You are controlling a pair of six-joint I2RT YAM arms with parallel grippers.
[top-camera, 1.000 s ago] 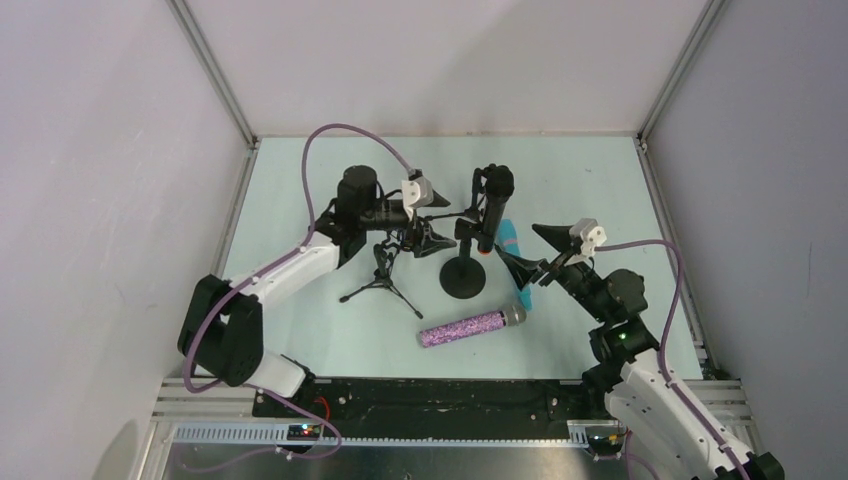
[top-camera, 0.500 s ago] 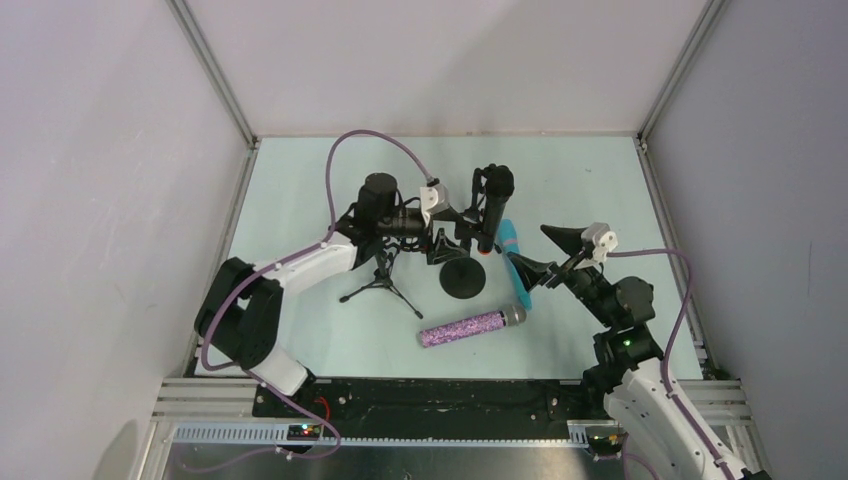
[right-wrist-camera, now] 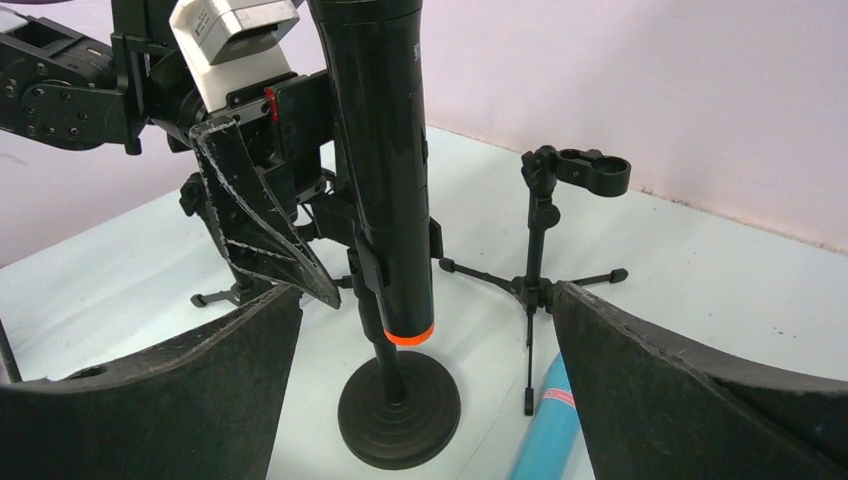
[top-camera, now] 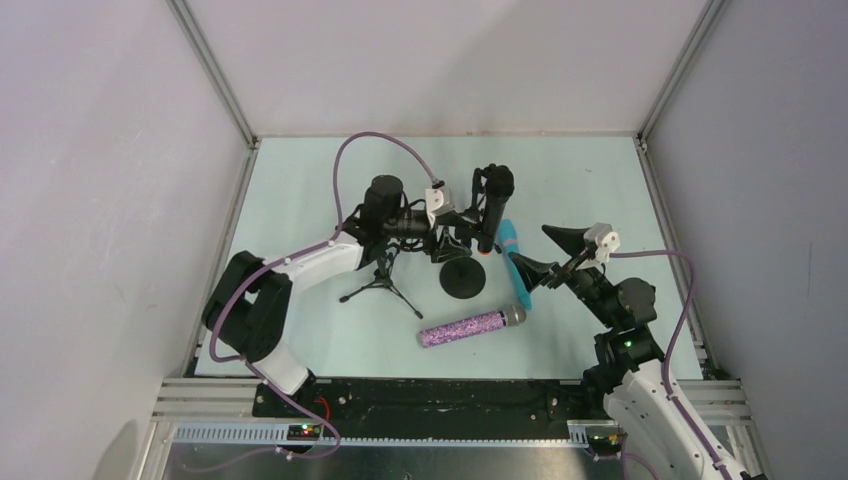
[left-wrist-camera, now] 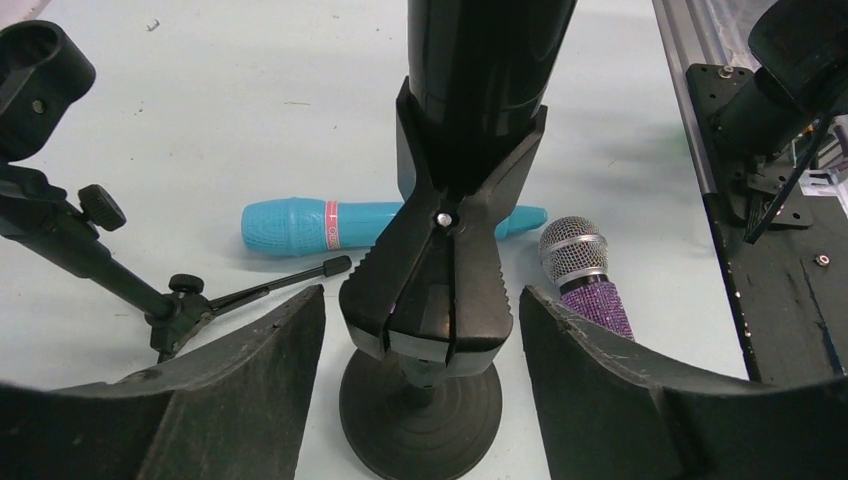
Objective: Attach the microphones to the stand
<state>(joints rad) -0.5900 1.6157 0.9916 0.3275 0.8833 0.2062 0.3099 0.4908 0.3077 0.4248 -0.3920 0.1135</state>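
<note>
Your left gripper (left-wrist-camera: 422, 300) stands spread either side of the clip (left-wrist-camera: 432, 262) holding the black microphone (left-wrist-camera: 488, 50). Your right gripper (right-wrist-camera: 425, 292) is likewise spread.

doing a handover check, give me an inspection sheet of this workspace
surface: pale green table, no spills seen
job's things: black mic clipped upright in round-base stand; blue mic and purple mic lying flat; tripod stand with clip empty
clutter: nothing seen
grippers: left gripper open, straddling the round-base stand's clip; right gripper open, near blue mic
cables: left cable and right cable, purple, looping off the arms
surroundings: white walls, metal frame
</note>
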